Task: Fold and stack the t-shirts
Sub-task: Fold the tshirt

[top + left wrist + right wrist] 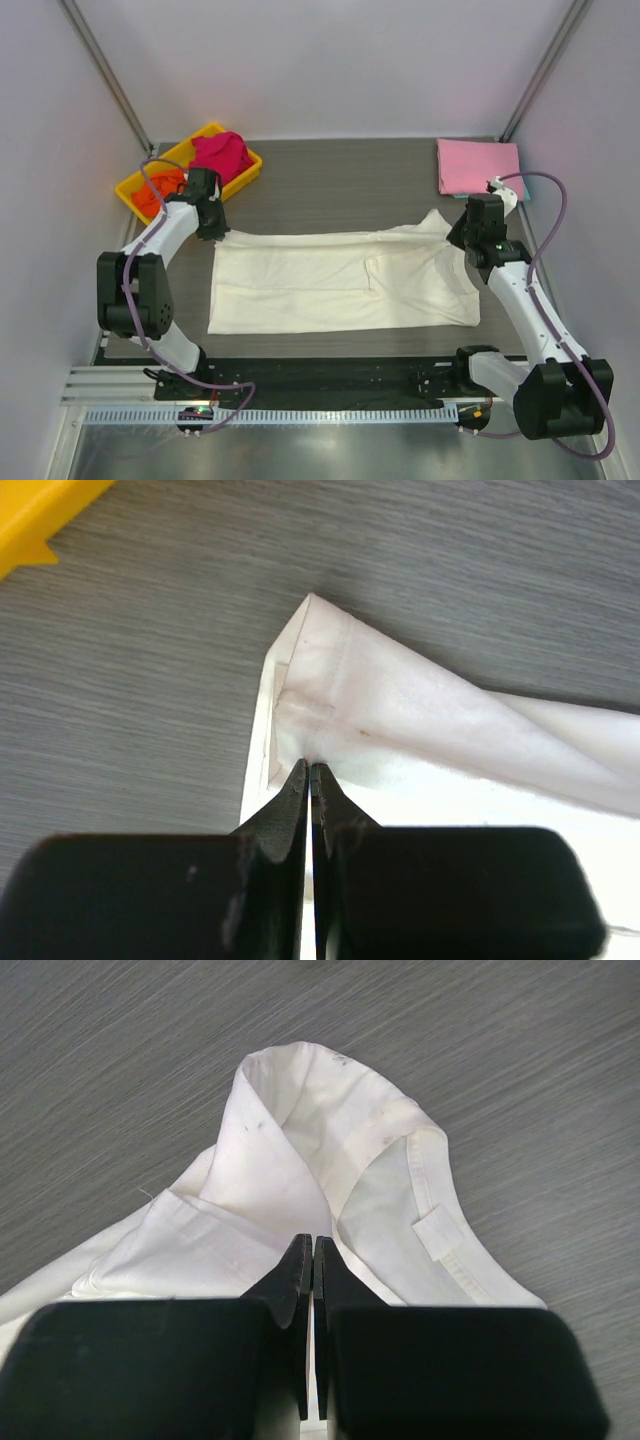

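Orange shirt (152, 198) partly hidden behind left arm (172, 228).

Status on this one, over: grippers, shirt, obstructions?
Both shut: left gripper, right gripper, on cream shirt far edge. Shirt partly folded. Folded pink shirt, yellow tray stand apart.

The top external camera looked down from above the near edge over the whole table (330, 190). Both wrist cameras viewed the cream-white t-shirt (340, 285) closely: left its far-left corner, right its collar.
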`<act>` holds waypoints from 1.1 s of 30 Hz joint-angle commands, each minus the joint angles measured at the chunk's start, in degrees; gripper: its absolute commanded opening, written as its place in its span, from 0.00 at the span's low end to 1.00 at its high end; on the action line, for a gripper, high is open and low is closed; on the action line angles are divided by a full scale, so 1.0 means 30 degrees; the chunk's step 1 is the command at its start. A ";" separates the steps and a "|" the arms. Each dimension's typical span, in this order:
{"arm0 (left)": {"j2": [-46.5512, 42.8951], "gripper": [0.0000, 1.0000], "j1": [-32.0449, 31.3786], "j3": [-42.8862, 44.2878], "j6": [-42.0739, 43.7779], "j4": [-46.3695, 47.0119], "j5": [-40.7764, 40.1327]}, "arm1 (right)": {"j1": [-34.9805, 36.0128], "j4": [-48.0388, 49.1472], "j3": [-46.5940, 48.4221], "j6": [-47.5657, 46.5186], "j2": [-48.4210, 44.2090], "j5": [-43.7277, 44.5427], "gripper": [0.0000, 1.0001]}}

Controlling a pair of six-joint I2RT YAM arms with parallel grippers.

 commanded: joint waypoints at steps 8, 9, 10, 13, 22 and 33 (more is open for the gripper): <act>-0.2104 0.00 0.0142 -0.1216 -0.1105 0.0270 0.0761 | -0.0049 -0.2994 0.0182 0.2022 -0.2038 0.1615 0.01; -0.2252 0.00 0.0113 -0.1304 -0.1134 0.0241 0.0732 | -0.0049 -0.3201 0.0095 0.2168 -0.2157 0.1703 0.01; -0.2399 0.00 0.0113 -0.1450 -0.1193 0.0183 0.0703 | -0.0049 -0.3348 0.0065 0.2518 -0.2304 0.1733 0.01; -0.2751 0.00 0.0142 -0.1567 -0.1106 -0.0168 0.0732 | -0.0020 -0.3817 -0.0111 0.2988 -0.2598 0.1587 0.01; -0.3543 0.00 0.0113 -0.2915 -0.1456 -0.0461 0.0793 | -0.0049 -0.4463 -0.1984 0.4072 -0.3855 0.0562 0.01; -0.4304 0.00 0.0142 -0.3621 -0.2336 -0.0756 0.0702 | -0.0049 -0.4814 -0.2751 0.4339 -0.5411 0.0941 0.01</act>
